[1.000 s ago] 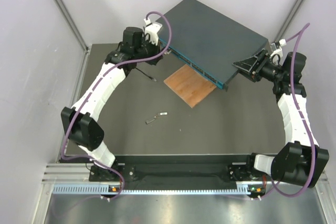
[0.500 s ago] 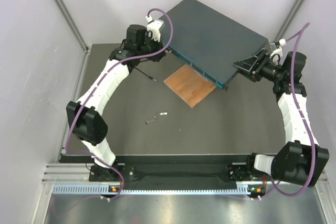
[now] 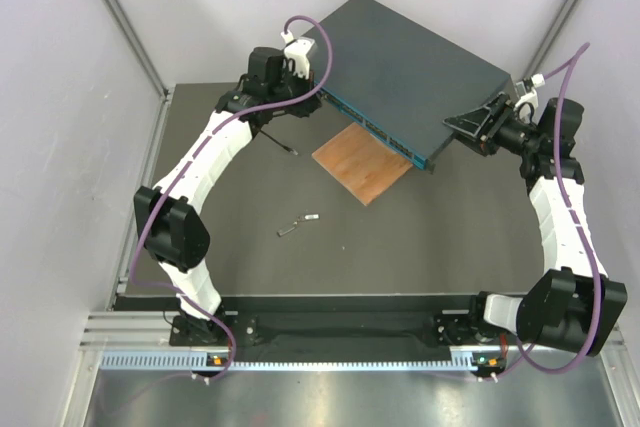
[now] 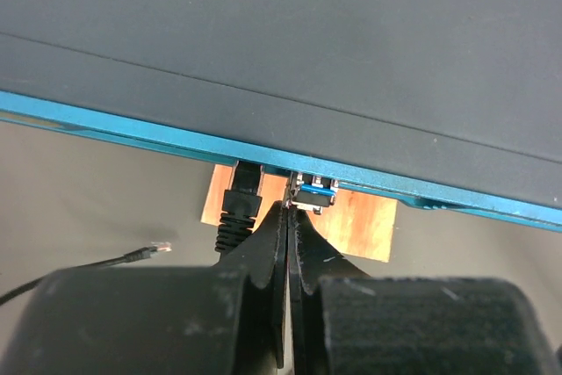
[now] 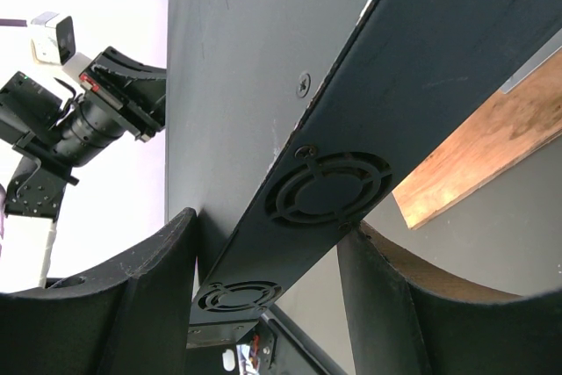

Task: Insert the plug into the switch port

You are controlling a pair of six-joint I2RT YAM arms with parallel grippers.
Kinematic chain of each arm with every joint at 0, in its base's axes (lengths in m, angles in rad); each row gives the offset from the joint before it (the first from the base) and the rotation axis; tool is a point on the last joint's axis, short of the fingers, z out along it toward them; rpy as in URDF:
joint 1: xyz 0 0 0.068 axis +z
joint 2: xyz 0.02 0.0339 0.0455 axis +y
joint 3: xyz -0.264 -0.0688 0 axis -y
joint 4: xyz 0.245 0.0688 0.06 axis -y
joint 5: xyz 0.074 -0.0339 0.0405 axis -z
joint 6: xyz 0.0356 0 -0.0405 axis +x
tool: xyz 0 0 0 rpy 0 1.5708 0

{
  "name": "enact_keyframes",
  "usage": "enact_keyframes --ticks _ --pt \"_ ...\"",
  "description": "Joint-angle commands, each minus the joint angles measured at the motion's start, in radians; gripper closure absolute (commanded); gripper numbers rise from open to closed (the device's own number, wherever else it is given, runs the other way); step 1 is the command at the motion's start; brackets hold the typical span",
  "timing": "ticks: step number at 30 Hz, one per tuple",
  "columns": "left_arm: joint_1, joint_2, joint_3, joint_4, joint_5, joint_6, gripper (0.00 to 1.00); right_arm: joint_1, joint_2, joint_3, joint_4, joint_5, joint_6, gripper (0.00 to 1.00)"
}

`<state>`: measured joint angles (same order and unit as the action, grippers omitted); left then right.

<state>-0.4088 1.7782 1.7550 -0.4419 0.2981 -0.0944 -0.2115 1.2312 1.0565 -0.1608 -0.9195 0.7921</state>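
Well apart — loose plug (image 4: 160, 247) and left fingers (image 4: 266, 248).

- Left arm (image 3: 205, 162), 9 o'clock side: white link shells, black joint housings.
- Right arm (image 3: 562, 217), 3 o'clock side: same white-and-black build.
- Purple cable (image 3: 324, 52) looped along each arm, exiting near the wrist.
- Left gripper (image 4: 288, 210): slim black tapered fingers (image 4: 263, 252).
- Right gripper (image 5: 263, 221): broad matte-black fingers, lightly scratched.
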Motion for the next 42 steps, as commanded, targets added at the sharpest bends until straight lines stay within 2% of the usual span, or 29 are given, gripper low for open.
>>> enact_keyframes --ticks 1,23,28,33,34,35,38,41,42 --pt "-0.010 -0.003 0.032 0.169 0.030 -0.070 1.00 0.054 0.054 0.030 0.093 0.091 -0.133 1.00" --pt "-0.030 0.089 0.120 0.292 0.013 -0.146 1.00 0.054 0.073 0.040 0.072 0.099 -0.152 1.00" --pt "-0.021 0.043 0.104 0.246 0.044 -0.088 1.00 0.055 0.076 0.049 0.073 0.099 -0.152 1.00" --pt "0.056 -0.084 -0.057 0.215 0.248 -0.094 0.83 0.052 0.068 0.063 0.063 0.094 -0.166 0.99" --pt "0.088 -0.135 -0.087 0.218 0.295 -0.090 0.80 0.052 0.068 0.066 0.060 0.096 -0.172 0.98" --pt "0.102 -0.161 -0.147 0.218 0.362 -0.085 0.76 0.054 0.068 0.071 0.057 0.094 -0.174 0.93" --pt "0.152 -0.255 -0.237 0.186 0.426 -0.032 0.68 0.049 0.065 0.080 0.043 0.093 -0.185 0.87" --pt "0.212 -0.316 -0.278 0.048 0.469 0.085 0.61 0.044 0.054 0.082 0.034 0.088 -0.198 0.67" --pt "0.241 -0.333 -0.282 0.008 0.481 0.125 0.59 0.038 0.051 0.083 0.027 0.085 -0.206 0.63"
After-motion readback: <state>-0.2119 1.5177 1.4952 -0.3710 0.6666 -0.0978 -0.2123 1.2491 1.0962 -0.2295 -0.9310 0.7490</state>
